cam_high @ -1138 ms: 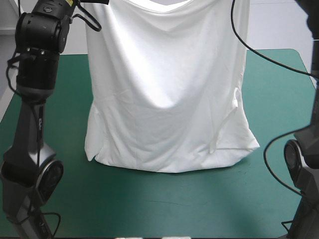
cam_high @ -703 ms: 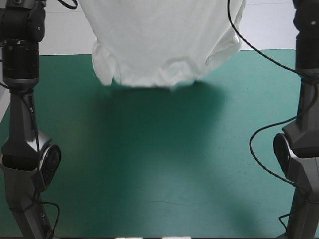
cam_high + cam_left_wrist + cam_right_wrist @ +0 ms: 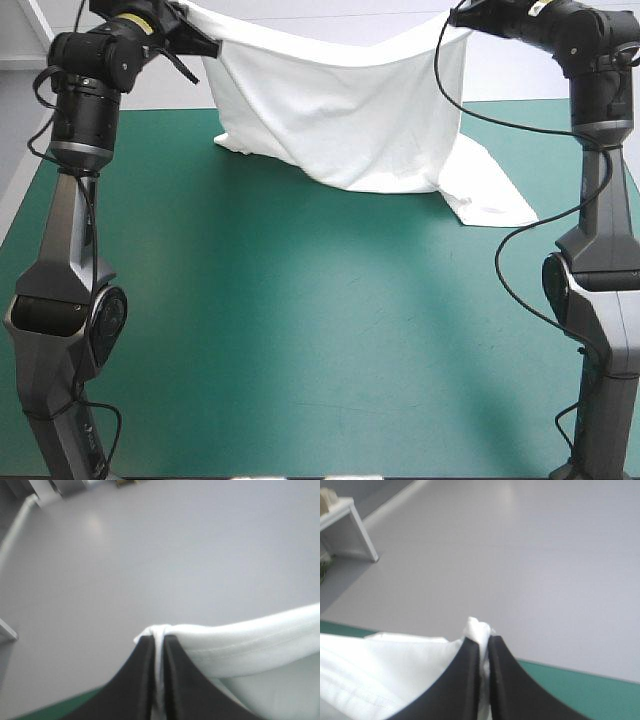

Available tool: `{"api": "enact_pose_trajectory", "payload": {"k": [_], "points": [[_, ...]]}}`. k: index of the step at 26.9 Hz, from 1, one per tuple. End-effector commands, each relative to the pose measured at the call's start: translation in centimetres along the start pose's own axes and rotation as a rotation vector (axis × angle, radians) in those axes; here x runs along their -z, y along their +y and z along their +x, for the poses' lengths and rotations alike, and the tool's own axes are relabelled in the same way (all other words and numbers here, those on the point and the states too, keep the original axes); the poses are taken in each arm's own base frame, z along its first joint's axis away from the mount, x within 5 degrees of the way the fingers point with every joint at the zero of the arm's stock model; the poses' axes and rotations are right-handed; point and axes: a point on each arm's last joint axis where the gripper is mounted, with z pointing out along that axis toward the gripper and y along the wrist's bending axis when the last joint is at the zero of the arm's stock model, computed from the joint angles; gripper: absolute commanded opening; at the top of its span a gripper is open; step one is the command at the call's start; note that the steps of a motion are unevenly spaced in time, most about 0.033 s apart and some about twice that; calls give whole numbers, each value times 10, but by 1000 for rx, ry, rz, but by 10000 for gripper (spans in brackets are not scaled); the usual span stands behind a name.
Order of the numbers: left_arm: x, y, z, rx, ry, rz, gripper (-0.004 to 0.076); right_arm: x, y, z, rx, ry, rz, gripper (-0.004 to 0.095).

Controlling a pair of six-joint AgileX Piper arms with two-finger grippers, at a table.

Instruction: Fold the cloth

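Both arms raised, wrists high.
At 11 o'clock the left gripper [image 3: 208, 46], at 1 o'clock the right gripper [image 3: 456, 17], fingers [image 3: 142, 675] pinching the T-shirt [image 3: 340, 110].

Short-sleeved fabric T-shirt [image 3: 340, 120]: plain white all over, with soft grey shading in the folds. A faint stitched hem line shows in the left wrist view.

Flat table cover [image 3: 300, 330]: uniform teal-green, unpatterned, with a darker tone in the shadow below the T-shirt.

Left gripper [image 3: 159, 640] and right gripper [image 3: 485, 641]: curved fin fingers, solid black.

Left arm [image 3: 65, 240] and right arm [image 3: 598, 210]: dark grey to black casings.
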Motion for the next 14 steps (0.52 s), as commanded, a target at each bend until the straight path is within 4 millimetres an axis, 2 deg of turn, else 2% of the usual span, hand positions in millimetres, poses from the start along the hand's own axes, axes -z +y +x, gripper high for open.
{"api": "enact_pose_trajectory", "payload": {"k": [1,2,4,7,11,14], "points": [[7,-7,3,51,21,66,25,20,4,-10,5,4,-6,-17],[-7,-15,24,72,123,117,25,8,1,8,-16,129,-17,-17],[-27,-31,60,120,268,198,22,-16,-1,30,-112,219,-72,-17],[-35,-43,92,119,392,232,22,-26,8,45,-190,293,-174,-17],[-30,-52,127,112,506,252,22,-25,23,70,-118,446,-135,-17],[-15,-56,143,116,528,254,22,-8,31,89,2,569,-19,-17]]}}
